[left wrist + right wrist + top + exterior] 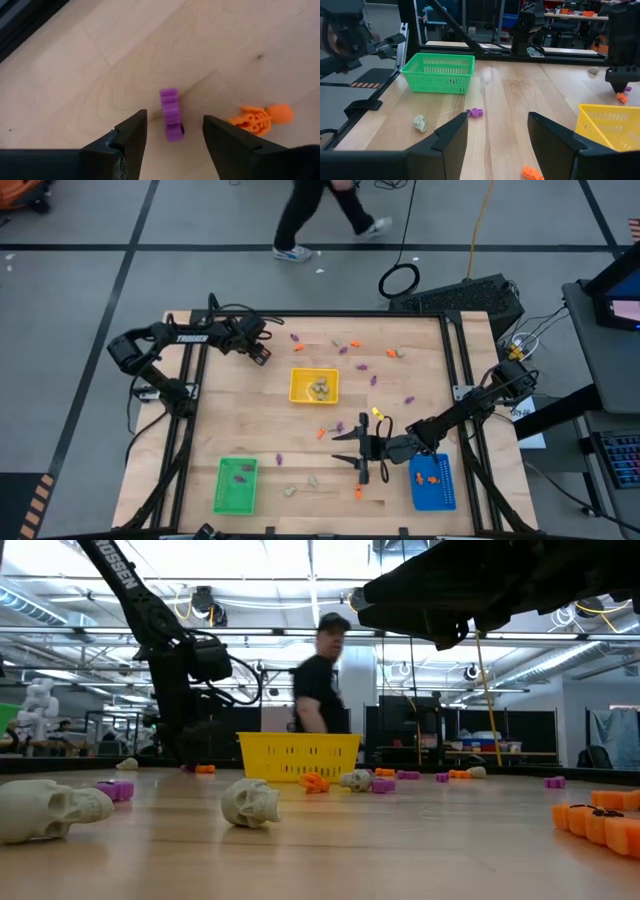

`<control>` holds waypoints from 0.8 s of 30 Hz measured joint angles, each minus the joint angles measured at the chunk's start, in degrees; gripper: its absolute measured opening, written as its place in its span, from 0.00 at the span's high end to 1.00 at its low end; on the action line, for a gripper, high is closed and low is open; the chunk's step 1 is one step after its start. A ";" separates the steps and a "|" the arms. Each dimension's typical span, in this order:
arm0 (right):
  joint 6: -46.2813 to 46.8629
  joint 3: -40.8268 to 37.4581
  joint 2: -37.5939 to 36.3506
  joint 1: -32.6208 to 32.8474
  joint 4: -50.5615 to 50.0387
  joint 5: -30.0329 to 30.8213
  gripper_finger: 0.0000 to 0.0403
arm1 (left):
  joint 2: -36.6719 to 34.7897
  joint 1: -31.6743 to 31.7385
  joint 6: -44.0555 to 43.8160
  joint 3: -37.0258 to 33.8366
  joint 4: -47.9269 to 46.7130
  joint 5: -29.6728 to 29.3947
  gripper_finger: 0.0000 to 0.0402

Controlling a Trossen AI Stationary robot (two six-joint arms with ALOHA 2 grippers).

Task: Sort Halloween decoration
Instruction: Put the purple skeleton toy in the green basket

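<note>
Left pincer [172,135] hangs released over a purple trinket [171,114] whose long axis parallels its fingers [132,135].

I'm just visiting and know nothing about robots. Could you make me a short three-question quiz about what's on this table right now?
1. True or false: the left gripper is open, with a purple trinket between its fingers.
2. Which tray holds pale skull trinkets: A green tray, B yellow tray, C blue tray?
3. Fill in: the right gripper hovers between the yellow tray and the ____ tray.

Key: 1 true; 2 B; 3 blue.
</note>
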 joint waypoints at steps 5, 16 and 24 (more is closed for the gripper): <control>0.02 0.00 0.01 0.00 -0.55 0.00 0.52 | 0.03 0.01 0.00 -0.02 0.07 0.02 0.51; 0.02 0.00 0.01 0.00 -0.86 0.00 0.52 | 0.06 -0.08 -0.11 -0.11 0.04 0.13 0.88; 0.00 0.00 0.02 0.00 -1.17 0.00 0.52 | -1.80 0.13 0.00 -0.44 -1.44 -0.47 0.96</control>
